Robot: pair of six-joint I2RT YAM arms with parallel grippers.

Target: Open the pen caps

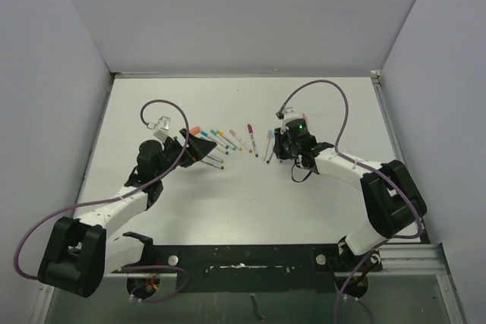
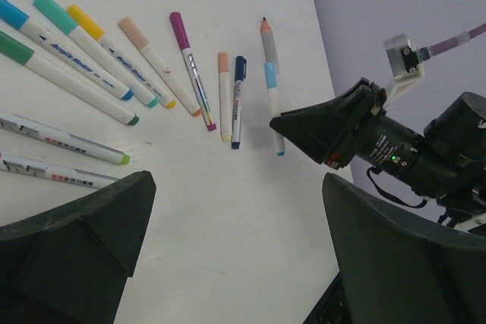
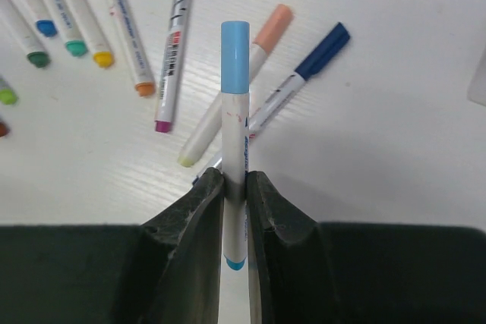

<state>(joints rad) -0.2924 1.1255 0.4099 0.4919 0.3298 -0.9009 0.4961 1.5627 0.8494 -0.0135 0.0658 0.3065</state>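
My right gripper is shut on the white barrel of a pen, whose light-blue cap is on and points away from the jaws. In the top view it sits right of the pen row. My left gripper is open and empty, hovering over bare table short of the pens; in the top view it is at the row's left end. The other pens lie capped on the table: teal cap, yellow cap, magenta cap, navy cap.
Several pens fan out in a row across the white table between the two grippers. A peach-capped pen and a navy-capped pen lie just under the held pen. Grey walls close in the table's sides and back.
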